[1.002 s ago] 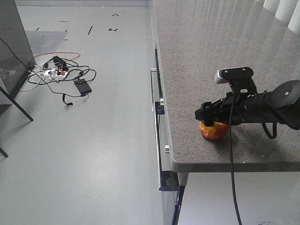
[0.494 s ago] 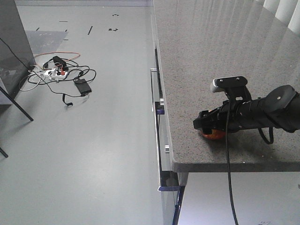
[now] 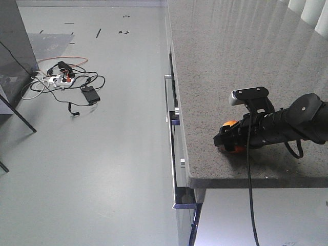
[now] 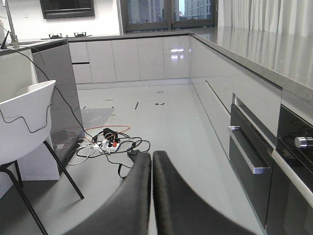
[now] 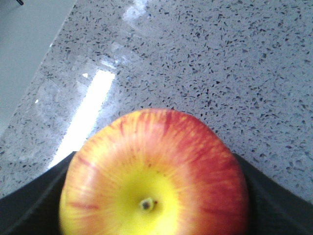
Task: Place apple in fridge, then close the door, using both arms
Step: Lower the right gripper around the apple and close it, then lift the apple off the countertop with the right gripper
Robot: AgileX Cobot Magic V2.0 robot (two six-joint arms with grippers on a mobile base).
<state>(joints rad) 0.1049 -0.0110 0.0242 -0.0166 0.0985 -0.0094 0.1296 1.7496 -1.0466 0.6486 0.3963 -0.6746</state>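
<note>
Right gripper [image 3: 229, 139] presses its fingers against both flanks of the apple [image 5: 154, 176], stem dimple facing the wrist camera, near the front edge of the speckled stone countertop [image 3: 230, 61]; whether the fruit rests on the stone or just clear of it is hard to tell. Firm and fairly light but glossy and round, the apple would likely slip from a loose pinch and bruise under a hard one, so a hold across its widest girth looks soundest. Left gripper [image 4: 151, 169] hangs closed and empty above the kitchen floor [image 4: 161, 122].
</note>
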